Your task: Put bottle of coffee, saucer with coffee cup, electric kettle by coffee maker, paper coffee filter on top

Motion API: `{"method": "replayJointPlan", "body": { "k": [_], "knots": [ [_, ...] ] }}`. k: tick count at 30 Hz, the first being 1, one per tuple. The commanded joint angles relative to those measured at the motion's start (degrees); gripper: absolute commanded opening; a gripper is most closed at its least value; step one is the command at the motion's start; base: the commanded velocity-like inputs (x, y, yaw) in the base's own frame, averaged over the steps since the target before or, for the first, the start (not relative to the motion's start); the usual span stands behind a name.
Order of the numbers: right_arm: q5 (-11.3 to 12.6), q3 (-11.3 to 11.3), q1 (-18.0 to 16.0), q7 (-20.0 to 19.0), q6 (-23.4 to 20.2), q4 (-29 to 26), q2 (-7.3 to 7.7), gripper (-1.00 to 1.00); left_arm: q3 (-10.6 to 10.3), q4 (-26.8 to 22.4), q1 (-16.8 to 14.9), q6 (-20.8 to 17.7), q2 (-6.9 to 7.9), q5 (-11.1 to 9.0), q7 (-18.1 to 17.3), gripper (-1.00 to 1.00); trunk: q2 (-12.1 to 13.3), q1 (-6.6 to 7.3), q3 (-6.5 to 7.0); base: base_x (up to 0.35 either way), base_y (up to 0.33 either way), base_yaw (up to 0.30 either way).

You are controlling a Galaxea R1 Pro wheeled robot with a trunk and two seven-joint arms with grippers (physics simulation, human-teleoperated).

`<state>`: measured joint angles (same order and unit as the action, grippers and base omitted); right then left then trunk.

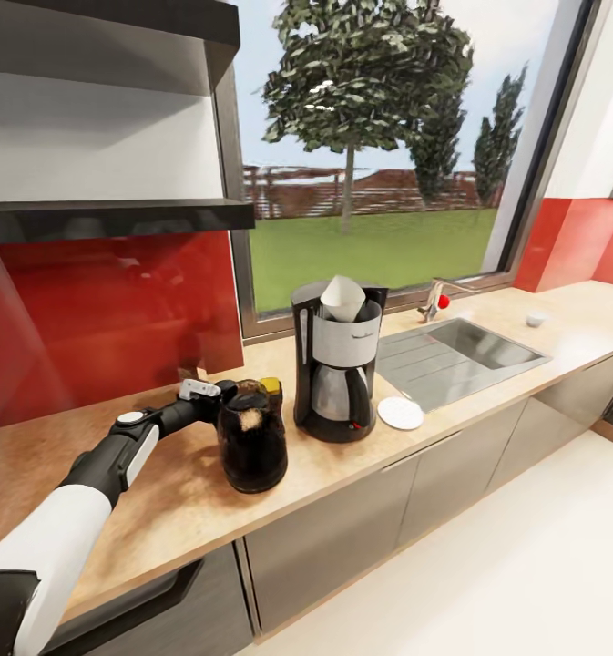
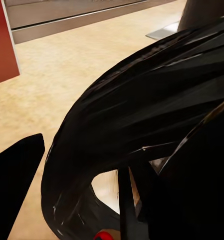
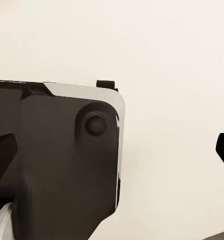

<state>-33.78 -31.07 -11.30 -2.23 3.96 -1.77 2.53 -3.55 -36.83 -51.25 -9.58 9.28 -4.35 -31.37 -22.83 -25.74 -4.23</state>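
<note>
The electric kettle (image 1: 251, 439) stands on the kitchen countertop (image 1: 169, 510), left of the coffee maker (image 1: 337, 369). My left gripper (image 1: 217, 395) is at the kettle's handle side; in the left wrist view one finger (image 2: 18, 186) stands apart from the dark glass kettle (image 2: 141, 125), so the gripper looks open. A white paper coffee filter (image 1: 342, 297) sits on top of the coffee maker. The bottle of coffee (image 1: 271, 390) stands just behind the kettle. The saucer (image 1: 401, 413) lies right of the coffee maker. Far right, the coffee cup (image 1: 536, 319) stands beyond the sink. My right gripper (image 3: 115, 145) hangs open over pale floor.
A steel sink (image 1: 465, 351) with a tap (image 1: 434, 299) is set in the worktop right of the saucer. The dark kitchen shelf (image 1: 115, 219) hangs above the red backsplash (image 1: 97, 319). Bare worktop lies left of the kettle. A dark and white part of the robot (image 3: 67, 160) is near the right gripper.
</note>
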Motion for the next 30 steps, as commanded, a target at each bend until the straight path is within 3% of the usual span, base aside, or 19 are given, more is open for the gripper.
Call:
{"method": "replayJointPlan", "body": {
  "k": [1, 30],
  "knots": [
    [-0.3, -0.5, 0.0, -0.2, 0.2, 0.0, 0.02, 1.0, -0.2, 2.9, 0.0, -0.5, -0.01, -0.3, 0.0, -1.0, -0.1, -0.05, -0.14, 0.0, -0.071, 0.0],
    [-0.3, -0.5, 0.0, -0.1, 0.2, 0.0, 0.1, 1.0, -0.2, 2.9, 0.9, -0.4, -0.71, -0.1, -0.1, -1.0, -0.1, -0.05, -0.14, 0.024, -0.018, 0.0]
  ]
}}
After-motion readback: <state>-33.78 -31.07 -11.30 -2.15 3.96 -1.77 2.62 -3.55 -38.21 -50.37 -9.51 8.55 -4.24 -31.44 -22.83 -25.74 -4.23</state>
